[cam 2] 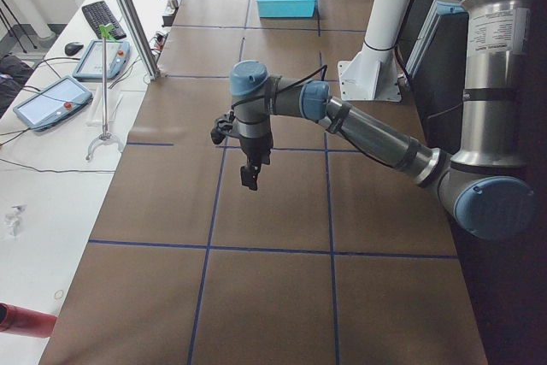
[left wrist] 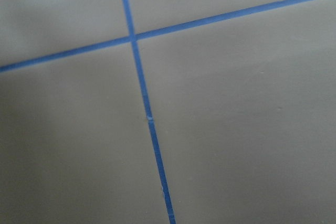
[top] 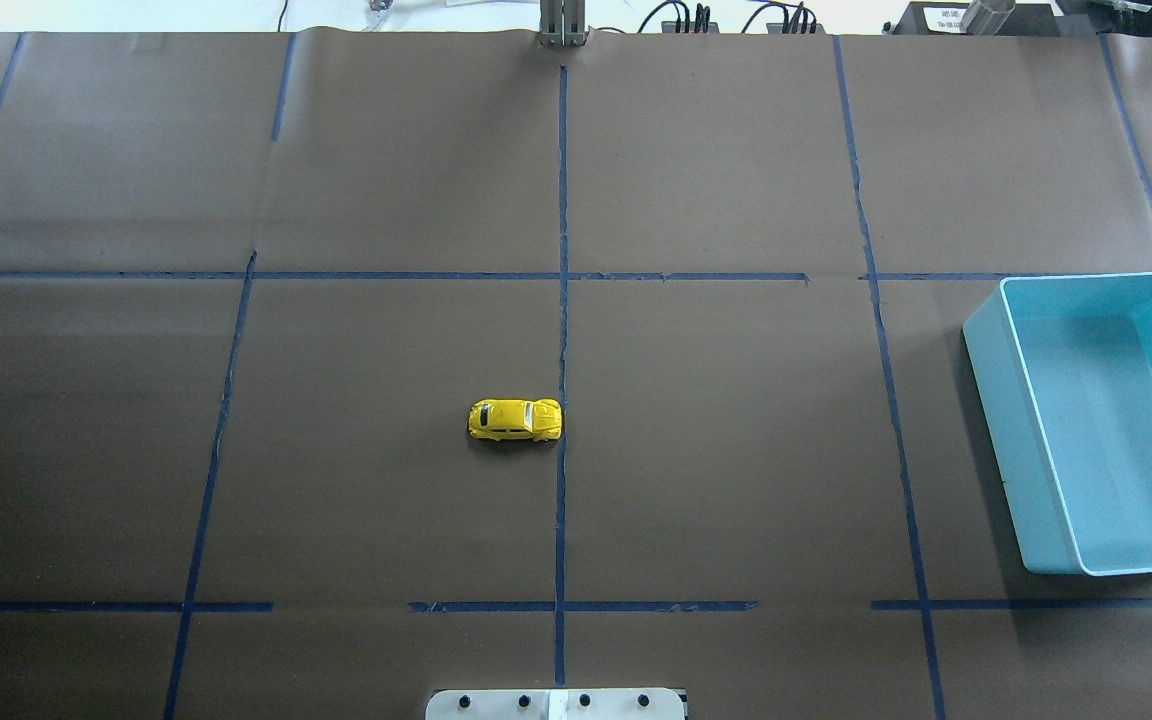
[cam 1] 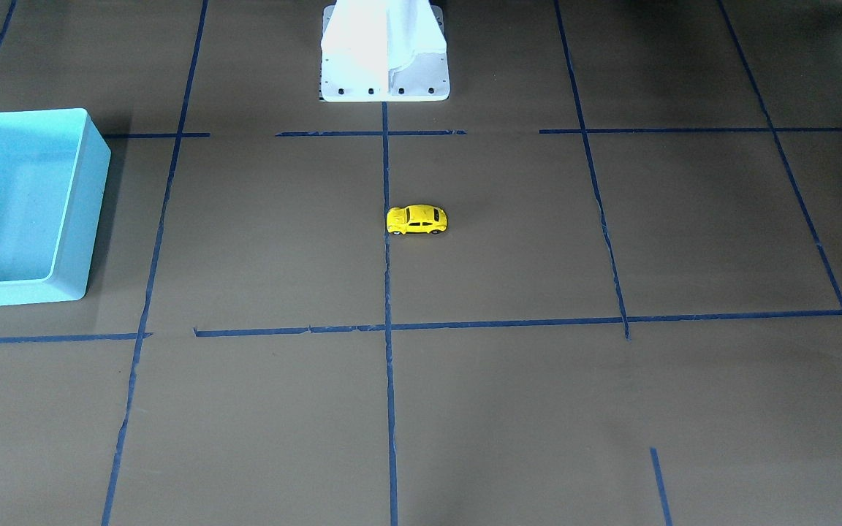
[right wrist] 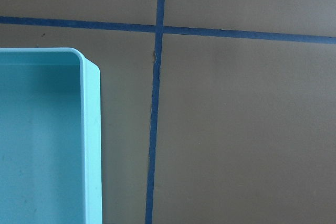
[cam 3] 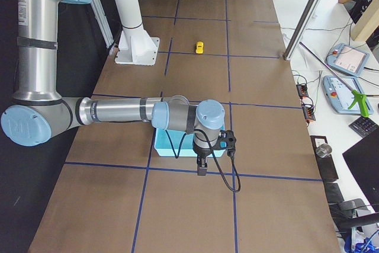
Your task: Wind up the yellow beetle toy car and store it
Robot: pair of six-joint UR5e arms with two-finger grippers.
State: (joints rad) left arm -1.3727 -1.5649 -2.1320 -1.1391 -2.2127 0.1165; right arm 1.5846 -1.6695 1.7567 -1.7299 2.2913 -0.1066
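The small yellow beetle toy car (top: 515,420) with dark windows and black wheels stands on its wheels near the middle of the counter (top: 736,450), a flat top covered with brown paper. It is well apart from all four edges. Dark blue tape lines (top: 563,250) divide the paper into squares. The car lies along the robot's edge of the counter, and one end of it touches the middle line, on the robot's left side of this line. Nothing holds the car.

The rectangular turquoise plastic bin (top: 991,420) with rounded corners sits toward the right end of the counter, about halfway between the robot's edge and the far edge. It is well apart from the car.

The left pincer (cam 2: 249,179) hangs above the counter toward the left edge and points down. It shows only in the left side view, and its fingers are wide apart. Its wrist camera sees only brown paper and a crossing of tape lines.

The right pincer (cam 3: 201,167) hangs over the outer side of the bin, toward the right end of the counter, and also points down. I cannot tell its state. Its wrist camera sees one corner of the bin and a tape crossing just beside it.
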